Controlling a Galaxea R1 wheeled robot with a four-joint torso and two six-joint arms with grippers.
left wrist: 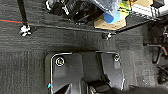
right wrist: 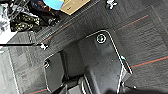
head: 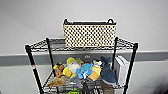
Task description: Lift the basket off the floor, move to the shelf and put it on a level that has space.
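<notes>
Dark grey carpet-tile floor [left wrist: 30,60] with faint stripes lay under both wrist cameras, a thin red line crossing it. Each wrist view looked down past the robot's own dark plate at bare carpet. Whether the left tool or the right tool was released or clenched could not be told; the fingers were not readable in either view. Nothing resembling the basket appeared below either wrist.

Near the carpet's far side in the left wrist view stood a small caster [left wrist: 25,30] of the tall black metal wire shelf [head: 30,58], with a low tier's front edge running past a flat brown cardboard piece [left wrist: 110,23].

Further up, in the head view, a middle tier carried colourful plush toys [head: 83,70], spread from its left edge toward the right, with a white box [head: 121,68] standing at the right edge.

Above, the flat black wire-grid top level [head: 40,45] carried the rectangular cream woven basket [head: 89,35] with dark rim and two small dark loop handles. It sat upright, about midway between the left and right edges, close to the front edge, in front of the pale wall [head: 30,20].

Judgement: lift, carry and placement look complete. The basket rested square on the top level, apparently free of both arms. Little appears left.
</notes>
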